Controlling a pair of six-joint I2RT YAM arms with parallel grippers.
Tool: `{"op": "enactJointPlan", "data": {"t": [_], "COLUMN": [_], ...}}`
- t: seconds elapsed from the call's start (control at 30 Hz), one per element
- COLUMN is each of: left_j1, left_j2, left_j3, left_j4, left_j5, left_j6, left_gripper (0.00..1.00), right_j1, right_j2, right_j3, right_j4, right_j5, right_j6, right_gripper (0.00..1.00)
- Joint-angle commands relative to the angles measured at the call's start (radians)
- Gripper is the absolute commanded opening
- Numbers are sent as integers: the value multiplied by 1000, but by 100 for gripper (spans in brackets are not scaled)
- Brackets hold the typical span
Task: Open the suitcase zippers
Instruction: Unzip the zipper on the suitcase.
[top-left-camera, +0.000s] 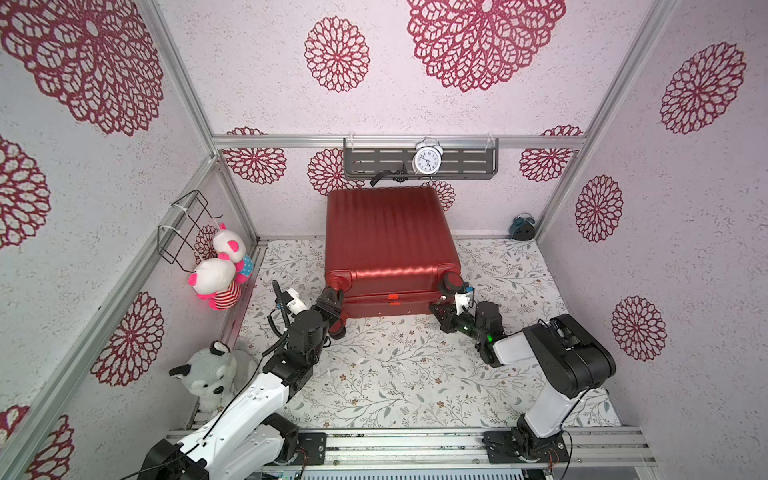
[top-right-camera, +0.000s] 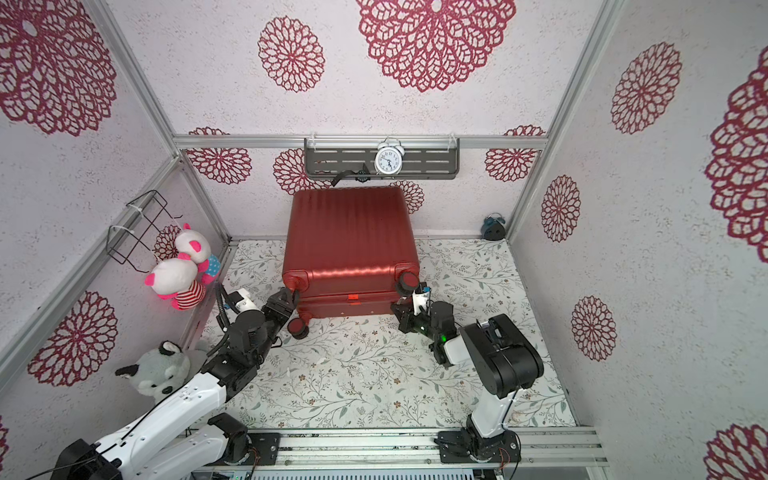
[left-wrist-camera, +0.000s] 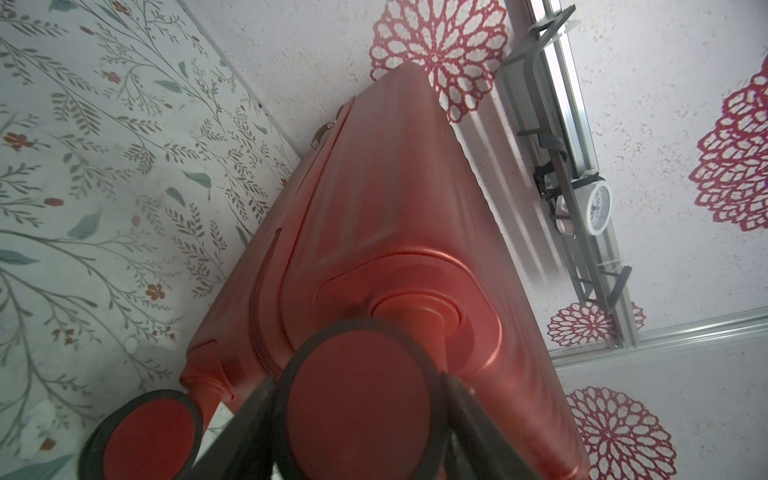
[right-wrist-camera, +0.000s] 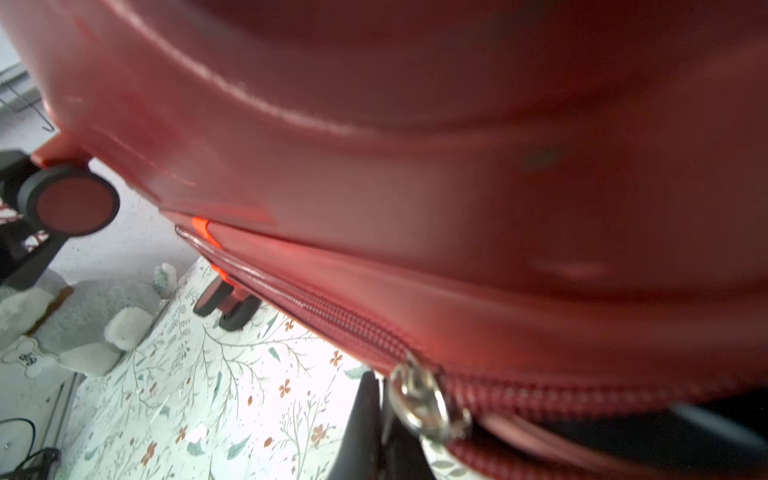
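1. Large glossy red ribbed hard-shell suitcase (top-left-camera: 390, 241): laid at 12 o'clock, wheels toward 6.
2. Left gripper (top-left-camera: 334, 297): clamped on a red-and-black wheel (left-wrist-camera: 357, 399) at 7 o'clock.
3. Right gripper (top-left-camera: 436, 309): pinched narrow at 5 o'clock, judged nearer.
4. Thin red zipper track (right-wrist-camera: 332, 316): axis run 9-to-3.
5. Small silver pull (right-wrist-camera: 424, 399): shown only in the right wrist view, just beside the fingertips; grip unconfirmed.
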Motion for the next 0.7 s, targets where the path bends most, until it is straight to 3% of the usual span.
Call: {"op": "enactJointPlan", "data": {"t": [0.0, 0.13, 0.23, 0.67], "left_j1": [-147, -200, -230, -314], "left_j2": [64, 134, 177, 294], "left_j3": [-12, 36, 67, 158], "left_j4": [-78, -51, -32, -4], "left_j5": [338, 329, 324, 296], "left_j6": [20, 23, 24, 29], "left_gripper": [30, 29, 29, 29], "right_j1": [91, 124, 150, 241], "right_j2": [45, 147, 208, 278], "right_j3": [14, -12, -4, -11], "right_j4": [145, 405, 492, 514], "right_j5": [-336, -350, -340, -264], "right_j6": [29, 156, 200, 190], "right_gripper": [0, 0, 0, 0]}}
